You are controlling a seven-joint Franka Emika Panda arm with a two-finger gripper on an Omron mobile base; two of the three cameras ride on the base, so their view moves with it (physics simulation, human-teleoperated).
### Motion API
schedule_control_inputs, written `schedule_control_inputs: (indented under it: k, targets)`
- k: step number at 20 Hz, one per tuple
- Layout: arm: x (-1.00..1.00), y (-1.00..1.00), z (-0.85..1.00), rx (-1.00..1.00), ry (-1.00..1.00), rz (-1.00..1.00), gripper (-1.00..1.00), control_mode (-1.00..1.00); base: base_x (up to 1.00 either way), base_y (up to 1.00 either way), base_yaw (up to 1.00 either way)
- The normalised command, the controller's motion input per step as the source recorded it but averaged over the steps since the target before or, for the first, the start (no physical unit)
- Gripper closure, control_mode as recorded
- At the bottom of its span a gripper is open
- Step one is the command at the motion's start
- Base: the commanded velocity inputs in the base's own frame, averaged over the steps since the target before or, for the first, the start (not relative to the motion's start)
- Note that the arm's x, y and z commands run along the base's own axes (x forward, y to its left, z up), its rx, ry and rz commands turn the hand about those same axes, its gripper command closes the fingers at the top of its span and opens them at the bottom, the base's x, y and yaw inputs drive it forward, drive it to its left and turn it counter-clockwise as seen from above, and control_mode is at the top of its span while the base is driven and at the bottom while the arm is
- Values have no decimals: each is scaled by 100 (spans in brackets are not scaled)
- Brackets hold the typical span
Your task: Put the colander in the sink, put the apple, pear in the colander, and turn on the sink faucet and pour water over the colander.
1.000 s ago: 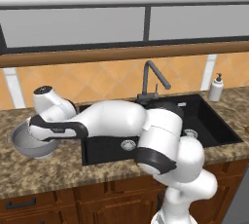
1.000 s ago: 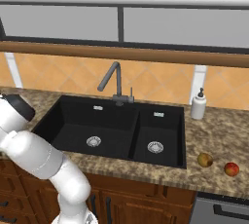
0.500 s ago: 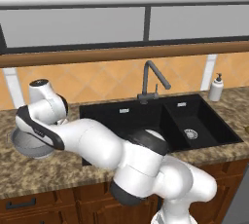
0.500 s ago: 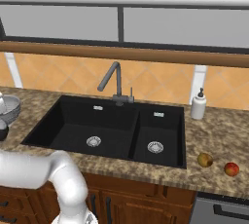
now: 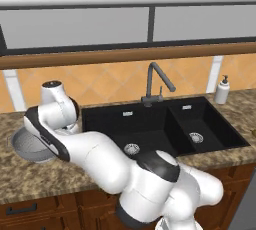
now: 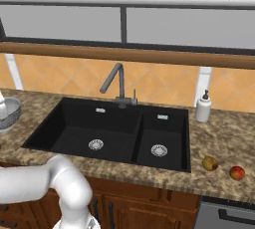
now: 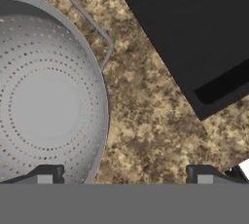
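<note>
A: Colander (image 5: 31, 145) first. From the left base view it sits on the granite tabletop (image 5: 30, 184), left of the sink (image 5: 150, 126) and well outside it, with the white arm bent over it and hiding part of its rim. The sink faucet (image 5: 156, 81) stands behind the divider, no stream running.

B: And from the right?

A: There the colander (image 6: 10, 113) is a sliver at the left edge. What that side adds is the fruit: the pear (image 6: 209, 163) and the apple (image 6: 237, 172) lie near each other on the tabletop to the right of the sink, far from the bowl.

B: The hand view?

A: It looks straight down into the perforated bowl (image 7: 48, 101), with a thin wire handle (image 7: 90, 21) off its rim and a corner of the sink (image 7: 194, 38) nearby. The claw (image 7: 124, 175) is spread wide, pinching nothing; one tip rises over the bowl's edge, the other over bare stone.

B: How will it handle?

A: I'd judge it light, stiff and slick, being thin metal. Straddling the rim wall looks the surest hold; the curved bowl would slip.
</note>
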Motion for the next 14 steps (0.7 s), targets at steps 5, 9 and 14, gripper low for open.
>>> schedule_control_inputs:
  k: [5, 9, 14]
  targets:
    - [-17, -18, -11, 7, -10, -3, -100, -100, 0, 0, 0]
    - [13, 1, 0, 14, -16, 0, -100, -100, 0, 0, 0]
    - [30, 4, 0, 13, -10, 0, -100, -100, 0, 0, 0]
